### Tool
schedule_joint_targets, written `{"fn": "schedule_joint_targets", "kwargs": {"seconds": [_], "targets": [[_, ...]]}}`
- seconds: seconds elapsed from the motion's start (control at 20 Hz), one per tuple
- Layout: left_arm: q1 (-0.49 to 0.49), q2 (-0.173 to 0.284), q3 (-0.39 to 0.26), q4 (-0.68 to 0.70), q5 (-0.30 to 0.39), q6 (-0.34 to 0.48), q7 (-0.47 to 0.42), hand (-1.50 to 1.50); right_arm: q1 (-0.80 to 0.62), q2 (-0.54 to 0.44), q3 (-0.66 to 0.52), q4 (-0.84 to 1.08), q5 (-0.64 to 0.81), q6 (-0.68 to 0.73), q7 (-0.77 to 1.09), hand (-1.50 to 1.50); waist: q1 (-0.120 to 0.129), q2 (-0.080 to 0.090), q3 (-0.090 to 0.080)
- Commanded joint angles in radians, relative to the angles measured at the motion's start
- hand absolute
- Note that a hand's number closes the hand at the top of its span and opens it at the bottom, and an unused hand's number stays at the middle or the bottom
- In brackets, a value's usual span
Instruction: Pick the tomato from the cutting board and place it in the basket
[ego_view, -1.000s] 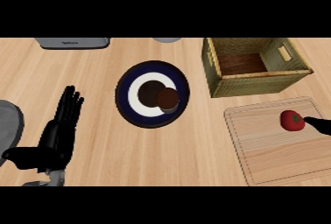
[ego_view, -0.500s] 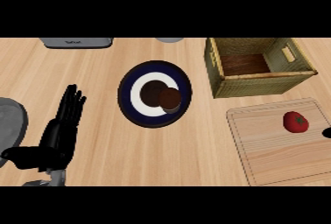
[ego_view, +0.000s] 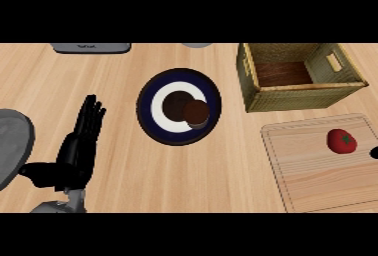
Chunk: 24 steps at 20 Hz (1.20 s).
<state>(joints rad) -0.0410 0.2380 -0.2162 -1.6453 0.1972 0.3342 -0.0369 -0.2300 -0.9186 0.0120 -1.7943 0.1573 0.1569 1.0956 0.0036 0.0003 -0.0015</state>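
Observation:
A red tomato (ego_view: 342, 141) lies on the light wooden cutting board (ego_view: 317, 175), near the board's upper right corner. The open-topped woven basket (ego_view: 288, 99) stands just beyond the board, at the upper right, with nothing inside. My left hand (ego_view: 77, 150) rests open on the counter at the lower left, fingers straight and pointing away from me, far from the tomato. Only a small black sliver of my right hand (ego_view: 374, 154) shows at the right edge, just right of and below the tomato; it is not touching the fruit.
A dark blue and white plate (ego_view: 159, 127) holding a brown round item (ego_view: 196, 112) sits in the middle of the counter, between my left hand and the basket. A grey flat object (ego_view: 90, 47) lies at the far edge. A grey rounded shape (ego_view: 11, 145) fills the left edge.
My right hand has drawn back to the right until almost none of it shows. The tomato stays on the board, and my left hand has moved slightly to the right on the counter.

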Motion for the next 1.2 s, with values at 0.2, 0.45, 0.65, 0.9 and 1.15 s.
{"fn": "schedule_joint_targets", "kwargs": {"seconds": [0.2, 0.45, 0.65, 0.9, 1.15], "targets": [[0.008, 0.013, 0.043, -0.035, 0.015, -0.043, 0.031, 0.00, 0.043, 0.107, 0.041, 0.066, 0.103, -0.011, 0.063, -1.50, 0.000, 0.000, 0.001], [0.021, -0.035, 0.021, -0.042, -0.034, -0.032, 0.030, 0.00, 0.071, 0.190, 0.030, 0.040, 0.180, -0.005, 0.034, -1.50, -0.002, -0.001, 0.001], [0.039, -0.048, 0.050, -0.022, -0.052, -0.058, 0.020, 0.00, 0.084, 0.241, -0.023, 0.077, 0.234, 0.013, -0.070, -1.50, -0.002, -0.001, 0.001], [0.053, -0.040, 0.097, 0.005, -0.028, -0.131, -0.031, 0.00, 0.103, 0.305, 0.001, 0.113, 0.352, -0.022, -0.103, -1.50, -0.002, 0.000, 0.001], [-0.015, -0.065, 0.113, -0.009, -0.061, -0.108, 0.062, 0.00, 0.094, 0.371, -0.024, 0.220, 0.440, -0.064, -0.201, -1.50, -0.003, 0.000, 0.002]]}}
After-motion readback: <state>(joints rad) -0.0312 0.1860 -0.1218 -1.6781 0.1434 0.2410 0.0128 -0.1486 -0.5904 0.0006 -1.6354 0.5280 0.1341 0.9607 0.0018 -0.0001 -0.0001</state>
